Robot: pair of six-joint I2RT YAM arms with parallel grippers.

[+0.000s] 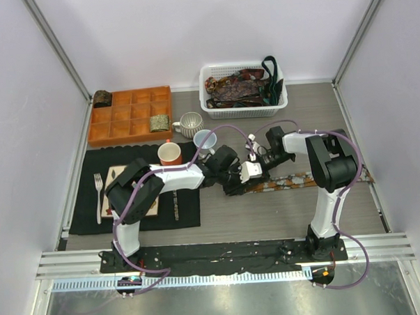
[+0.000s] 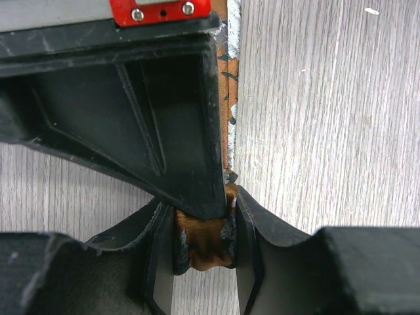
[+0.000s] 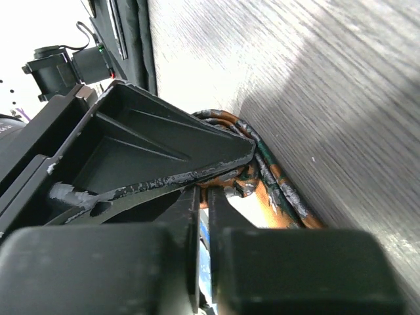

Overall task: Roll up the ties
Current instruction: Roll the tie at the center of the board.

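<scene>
L arm (image 1: 176, 176) reaches right, R arm (image 1: 329, 166) reaches left; wrists angled down, meeting at centre. L gripper (image 1: 233, 179) clamped on tie end (image 2: 200, 246). R gripper (image 1: 256, 171) fingers nearly together, tip against L's.

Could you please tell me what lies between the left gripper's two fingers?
The bunched end of the rust-orange tie lies there, pinched in the left gripper. The left wrist view shows this plainly; in the top view the arms hide it.

There are three cups (image 1: 170, 153), two rolled ties (image 1: 159, 123), one flat tie (image 1: 295, 182), one basket (image 1: 243, 112), one orange tray (image 1: 129, 137), one fork (image 1: 98, 197) and one black mat (image 1: 82, 184); ties in the basket (image 1: 236, 86) I cannot count.
</scene>
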